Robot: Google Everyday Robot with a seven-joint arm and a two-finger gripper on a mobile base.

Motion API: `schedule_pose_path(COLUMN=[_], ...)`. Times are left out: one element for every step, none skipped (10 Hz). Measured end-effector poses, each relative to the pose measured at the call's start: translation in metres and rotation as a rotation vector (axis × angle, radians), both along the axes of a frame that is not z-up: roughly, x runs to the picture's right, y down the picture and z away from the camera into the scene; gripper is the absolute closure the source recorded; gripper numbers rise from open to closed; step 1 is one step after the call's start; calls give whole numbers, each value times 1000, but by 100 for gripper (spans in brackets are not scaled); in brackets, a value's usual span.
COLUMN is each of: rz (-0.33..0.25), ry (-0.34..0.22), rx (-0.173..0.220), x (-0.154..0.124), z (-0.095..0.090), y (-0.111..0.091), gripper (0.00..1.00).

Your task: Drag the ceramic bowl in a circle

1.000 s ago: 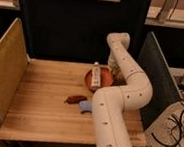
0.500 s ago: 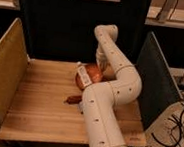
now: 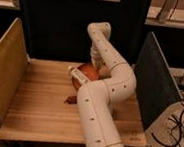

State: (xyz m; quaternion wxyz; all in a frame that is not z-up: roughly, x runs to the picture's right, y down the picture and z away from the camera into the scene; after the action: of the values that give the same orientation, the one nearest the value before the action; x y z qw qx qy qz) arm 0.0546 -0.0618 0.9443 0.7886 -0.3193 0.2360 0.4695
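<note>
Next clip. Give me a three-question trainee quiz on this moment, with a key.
1. True or false: the ceramic bowl is held above the wooden table.
2. Where is the gripper? A) down at the bowl B) over the table's front left corner C) out of view
3. Fill in: the tan side panel stands on the picture's ___ side.
Key: 1 true; 2 A; 3 left.
</note>
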Motion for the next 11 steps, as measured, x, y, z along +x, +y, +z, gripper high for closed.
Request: schedule_pose_path(rz=[0,0,0,1,1,2,2,1,-1,5,19], ry=[-2,-1,-2,-2,-2,-2,-2,-2,0,8,21], rx=[0,0,-1,-1,-1,-1,-1,-1,-1,-5,-14], x=[-1,-1,-1,-1,-1,-1,0,-1,0,3,8], z=[0,0,0,0,0,0,0,0,0,2,3], y=[0,0,0,0,0,0,0,0,1,4,8], gripper=[100,100,100,100,100,100,100,100,100,100,100])
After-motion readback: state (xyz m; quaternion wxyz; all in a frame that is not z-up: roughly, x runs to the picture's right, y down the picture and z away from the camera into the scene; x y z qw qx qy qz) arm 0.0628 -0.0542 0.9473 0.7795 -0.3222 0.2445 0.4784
